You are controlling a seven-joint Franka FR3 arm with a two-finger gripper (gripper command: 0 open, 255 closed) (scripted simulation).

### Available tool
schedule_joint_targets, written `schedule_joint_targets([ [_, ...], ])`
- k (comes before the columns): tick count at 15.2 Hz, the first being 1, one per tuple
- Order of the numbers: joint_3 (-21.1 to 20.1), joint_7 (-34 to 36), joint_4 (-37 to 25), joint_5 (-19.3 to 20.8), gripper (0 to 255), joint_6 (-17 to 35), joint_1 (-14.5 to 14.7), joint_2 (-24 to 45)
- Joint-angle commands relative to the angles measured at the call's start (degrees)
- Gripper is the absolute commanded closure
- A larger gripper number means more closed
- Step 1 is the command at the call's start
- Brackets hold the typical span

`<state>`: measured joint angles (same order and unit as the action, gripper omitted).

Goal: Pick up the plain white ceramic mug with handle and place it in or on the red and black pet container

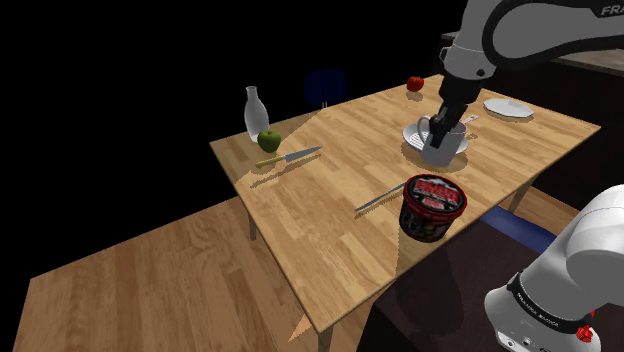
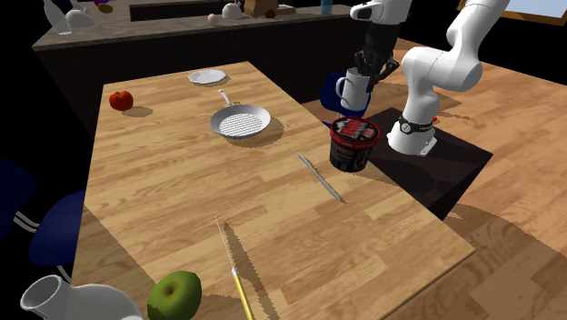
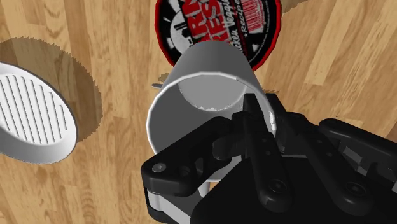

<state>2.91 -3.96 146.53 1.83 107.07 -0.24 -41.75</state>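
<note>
Fingers (image 3: 252, 109): black pair of the gripper (image 3: 257, 121), closed on the rim wall of the white mug (image 3: 202, 89), pinching it. Mug: plain white, handled, upright in the second exterior view, held in the air clear of the table (image 2: 164, 182); in the wrist view its far side overlaps the top of the container. Container (image 2: 353, 143): round tub, black with red rim and red-and-white label, standing on the table near the edge by the stand, just below and beside the mug. White ribbed pan (image 2: 241, 120): on the table close by, casting a toothed shadow. Serrated knife (image 2: 320, 176): flat on the wood near the container. White plate (image 2: 207, 77) and red apple (image 2: 121, 99): towards one end of the table. Yellow-handled knife (image 1: 290, 156), green apple (image 1: 270, 140), white vase (image 1: 256, 112): grouped at the opposite end, well apart from the gripper
</note>
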Motion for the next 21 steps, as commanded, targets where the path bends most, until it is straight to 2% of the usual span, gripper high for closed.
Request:
schedule_joint_targets([
  [1, -0.1, 0.1, 1.9, 0.0, 255, -0.3, -0.1, -2.1],
  [18, 0.4, 0.1, 13.2, 0.4, 255, 14.5, -0.2, 1.3],
  [21, 0.4, 0.1, 13.2, 0.4, 255, 14.5, -0.2, 1.3],
])
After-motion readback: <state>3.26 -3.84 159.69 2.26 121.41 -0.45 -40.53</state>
